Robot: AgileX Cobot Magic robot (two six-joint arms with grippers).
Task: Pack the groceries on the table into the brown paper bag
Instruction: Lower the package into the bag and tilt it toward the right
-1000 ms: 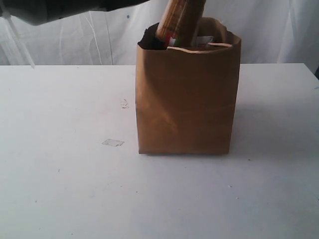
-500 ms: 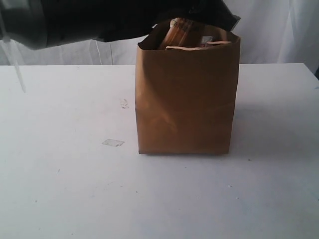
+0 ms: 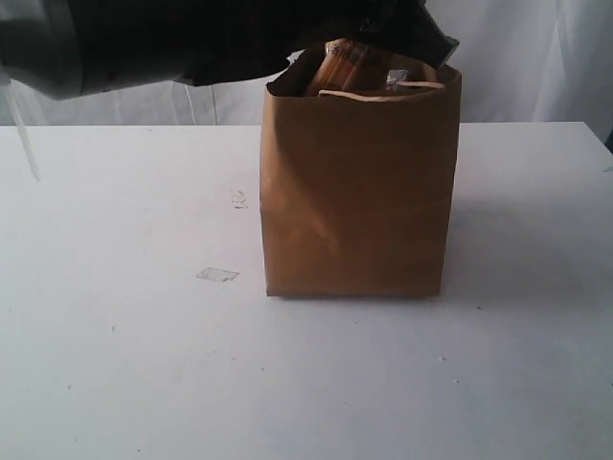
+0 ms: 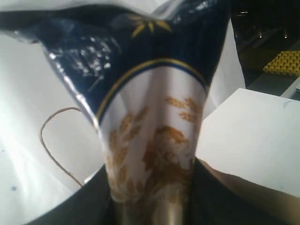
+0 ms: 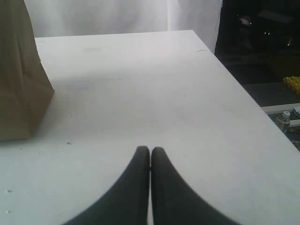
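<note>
Inside one brown paper bag sits one spaghetti packet.

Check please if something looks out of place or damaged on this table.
Nothing is spilled or damaged. The spaghetti packet pokes above the rim of the brown paper bag, pinched by the left gripper, so it is not fully packed. A small scrap of tape lies on the table.

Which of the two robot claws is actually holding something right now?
The left gripper: it pinches the long spaghetti packet in the mouth of the brown paper bag. The right gripper is shut on nothing, above the table.
</note>
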